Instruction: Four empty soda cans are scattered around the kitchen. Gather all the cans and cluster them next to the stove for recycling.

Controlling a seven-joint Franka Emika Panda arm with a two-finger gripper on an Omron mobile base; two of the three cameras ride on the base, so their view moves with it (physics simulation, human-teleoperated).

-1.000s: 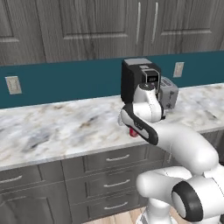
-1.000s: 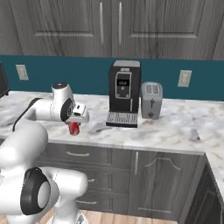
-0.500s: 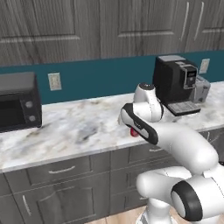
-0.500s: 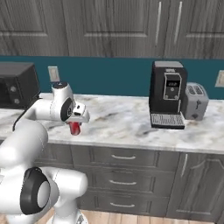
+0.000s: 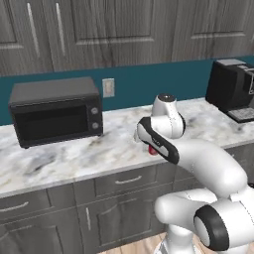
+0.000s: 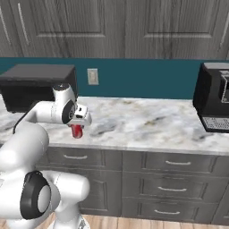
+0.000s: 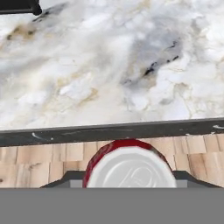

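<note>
Gripper [image 6: 77, 127] clenched on a red can [image 6: 77, 131]; can held upright just over the table [image 6: 147, 125] front edge.

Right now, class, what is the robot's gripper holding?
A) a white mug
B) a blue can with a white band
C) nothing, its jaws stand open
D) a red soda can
D: the gripper is shut on a red soda can, held over the front edge of the marble counter; the hand view shows its silvery top.
</note>
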